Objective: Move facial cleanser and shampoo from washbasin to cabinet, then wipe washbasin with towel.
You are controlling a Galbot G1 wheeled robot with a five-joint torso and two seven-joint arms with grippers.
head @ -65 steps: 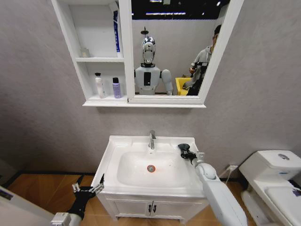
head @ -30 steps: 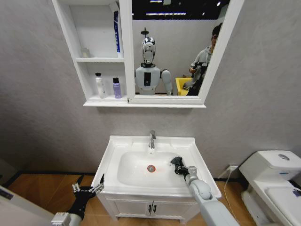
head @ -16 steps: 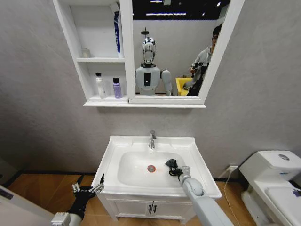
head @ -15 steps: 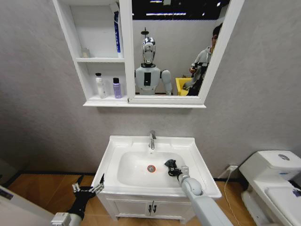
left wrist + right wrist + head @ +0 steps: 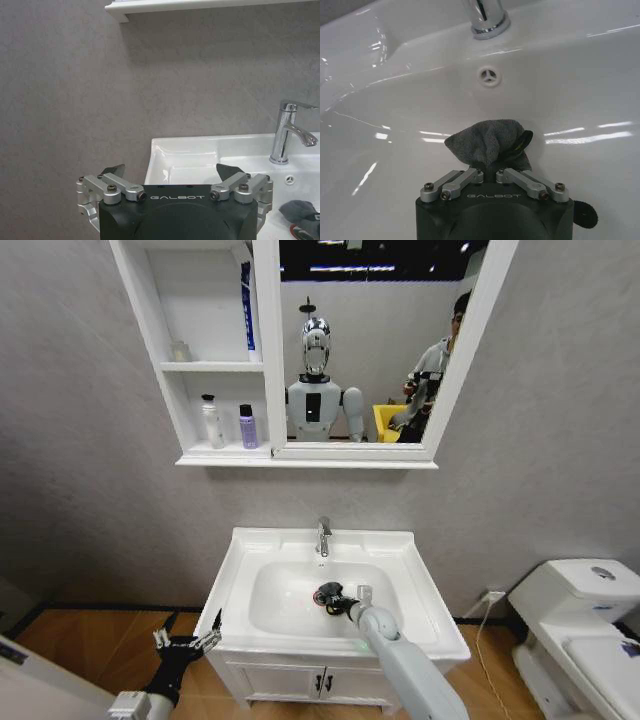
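We are working on the last part of the job, and the washbasin [image 5: 405,540] is serving as our landmark throughout. Both bottles are standing well above the washbasin in the lower cubby of the cabinet [image 5: 150,315]: the facial cleanser [image 5: 211,421] and, just beside it on the mirror side, the shampoo [image 5: 247,426]. We are judging the moving step as finished, since no bottle is sitting on the washbasin rim.

Our right gripper [image 5: 339,601] is reaching down into the washbasin bowl, its fingers [image 5: 454,180] pinched together on the towel [image 5: 492,144]. The towel is bunching up ahead of the fingers and lying against the glossy bowl surface, below the small overflow hole [image 5: 488,76] and the faucet [image 5: 485,14], and over the drain at the bowl's middle as the head view shows it.

Our left gripper [image 5: 171,172] is hanging idle, low and off the washbasin's front left corner, with its fingers spread and nothing between them.

What is left, as we are reading it, is the wiping itself: the towel is covering just one patch of the bowl, and the rest of the bowl and the flat rim are waiting to be swept.
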